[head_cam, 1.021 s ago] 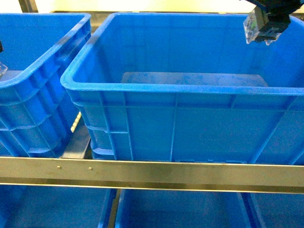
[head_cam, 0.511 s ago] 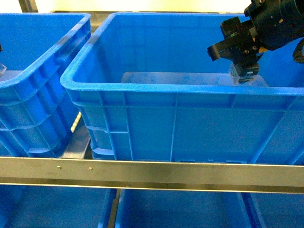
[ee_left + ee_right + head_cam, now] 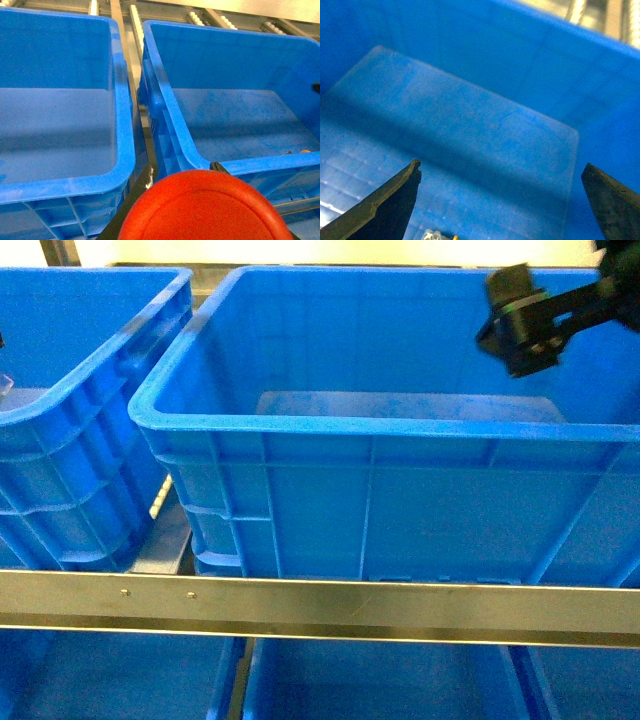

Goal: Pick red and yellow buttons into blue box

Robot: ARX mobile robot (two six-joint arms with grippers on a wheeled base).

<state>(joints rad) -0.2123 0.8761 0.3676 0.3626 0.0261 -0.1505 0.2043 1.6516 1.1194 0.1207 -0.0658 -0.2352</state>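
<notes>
**Inspector:** Report, largest item first.

**Operator:** The large deep blue plastic crate with the thick rolled rim (image 3: pixel 380 430) is my landmark. A second blue plastic crate (image 3: pixel 90 370) sits just beside its left wall. My right gripper (image 3: pixel 502 200) hangs inside the landmark crate near its right wall, jaws spread wide with nothing between them. At the bottom edge of that wrist view, on the crate floor, lies a small clear-and-yellow piece (image 3: pixel 440 235); I judge it the yellow button, though too little shows to be sure.

**Inspector:** And the left side?

**Operator:** My left gripper (image 3: pixel 200 220) hovers outside the crate, near its front left corner. The mushroom-head push-button with the red cap (image 3: pixel 205 207) fills the lower frame there; I judge it gripped, but the cap hides the jaws, so I cannot tell.

**Inspector:** Step in hand?

**Operator:** Yellow delivered, I believe. Next, carry the red one over the rim and release inside.
</notes>
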